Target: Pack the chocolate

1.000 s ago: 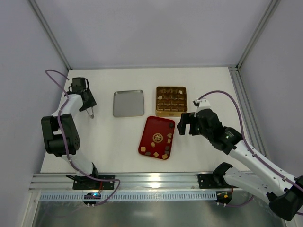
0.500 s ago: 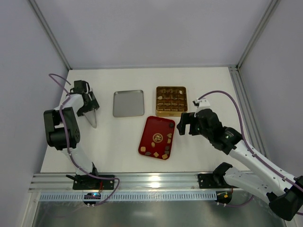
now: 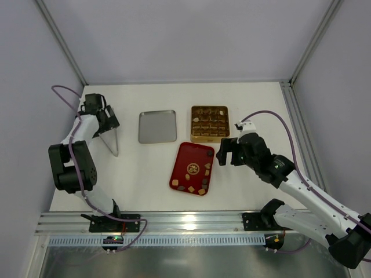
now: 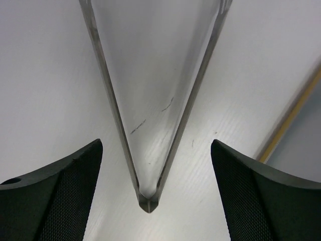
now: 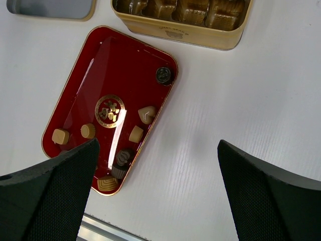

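We hold the right gripper (image 5: 158,145) wide open and empty beside the small chocolate pieces (image 5: 136,134) on the red rectangular tray (image 5: 125,65), presumably to pick. Our left gripper (image 4: 155,150), also open, straddles V-shaped metal tongs (image 4: 150,75) without touching them.

Top view: bright, even, diffuse overhead light; white table (image 3: 145,168) near washed out, only faint soft shadows under the arms (image 3: 301,185), a glare spot on the front rail (image 3: 188,227), frame posts (image 3: 61,43) splaying outward toward the corners from the wide lens. Right wrist view: sharp on the red tray (image 5: 125,65), whose glossy floor carries a white glare streak across the middle; dark fingers (image 5: 45,201) at the lower corners slightly soft-edged. Left wrist view: bright, low-contrast, pale table; a shiny wedge (image 4: 150,100) with grey reflections and fine scratches in focus; fingers (image 4: 55,201) dark, mesh texture faint.
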Tool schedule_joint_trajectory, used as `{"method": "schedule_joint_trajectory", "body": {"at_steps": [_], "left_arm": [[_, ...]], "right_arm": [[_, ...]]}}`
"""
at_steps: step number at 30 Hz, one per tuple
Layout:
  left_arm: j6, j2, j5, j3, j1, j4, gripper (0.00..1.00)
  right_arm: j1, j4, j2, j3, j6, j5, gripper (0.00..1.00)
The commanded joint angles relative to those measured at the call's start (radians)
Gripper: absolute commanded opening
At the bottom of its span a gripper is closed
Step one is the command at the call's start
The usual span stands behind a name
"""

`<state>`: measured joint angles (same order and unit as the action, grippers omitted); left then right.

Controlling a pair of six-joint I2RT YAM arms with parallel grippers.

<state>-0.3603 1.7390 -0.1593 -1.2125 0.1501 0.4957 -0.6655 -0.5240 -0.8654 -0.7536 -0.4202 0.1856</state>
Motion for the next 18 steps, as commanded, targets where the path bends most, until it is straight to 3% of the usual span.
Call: {"method": "schedule_joint_trajectory", "body": {"at_steps": [1, 5, 12, 18], "left_arm": [[-0.022, -0.151, 0.021, -0.068, -0.01, 0.001, 0.86], [-0.006, -0.188, 0.073, -0.113, -0.081, -0.003, 0.8], [0.015, -0.015, 0.142, -0.223, -0.21, -0.002, 0.67], [0.021, 0.134, 0.156, -0.286, -0.234, -0.003, 0.56]], "right_arm": [[0.003, 0.004, -0.012, -0.044, 0.015, 0.006, 1.0], [0.003, 0.008, -0.046, -0.09, 0.021, 0.005, 1.0], [0.004, 0.09, -0.211, -0.234, 0.015, -0.049, 1.0], [0.007, 0.183, -0.452, -0.412, 0.02, -0.121, 1.0]]}}
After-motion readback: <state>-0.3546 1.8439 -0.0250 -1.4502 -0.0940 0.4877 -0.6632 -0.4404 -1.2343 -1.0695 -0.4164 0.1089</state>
